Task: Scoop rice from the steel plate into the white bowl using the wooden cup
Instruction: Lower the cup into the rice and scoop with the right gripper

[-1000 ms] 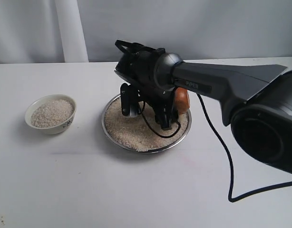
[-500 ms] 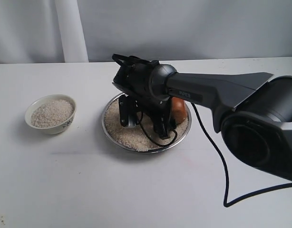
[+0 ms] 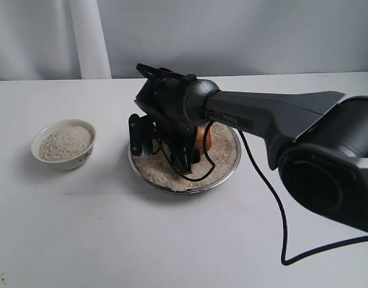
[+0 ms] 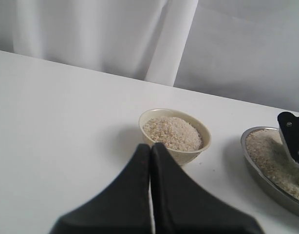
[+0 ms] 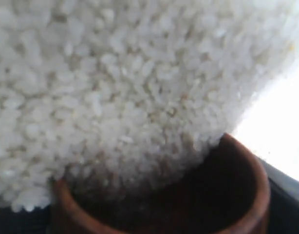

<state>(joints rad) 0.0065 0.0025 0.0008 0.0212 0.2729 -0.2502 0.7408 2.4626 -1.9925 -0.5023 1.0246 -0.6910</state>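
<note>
Your right gripper reaches in from the right and hangs low over the steel plate, which sits at the middle of the white table. It is grasping the wooden cup, which shows as a reddish-brown patch just behind the black fingers, over the far half of the plate. In the right wrist view the wooden cup is tipped with its dark mouth turned toward the rice, and grains press right up against its rim. You cannot tell from that blurred view how much rice is inside.

Rice covers the plate in a loose, shallow layer. A black cable loops from the gripper across the grains, and another length trails over the table at the right.

The white bowl stands well apart from the plate, to the left, with rice heaped in it and a dark mark on its near right side.

Your left gripper is clenched, its fingers pressed flat together on nothing. The white bowl lies just ahead of its tips, with the steel plate off to the right.
</note>
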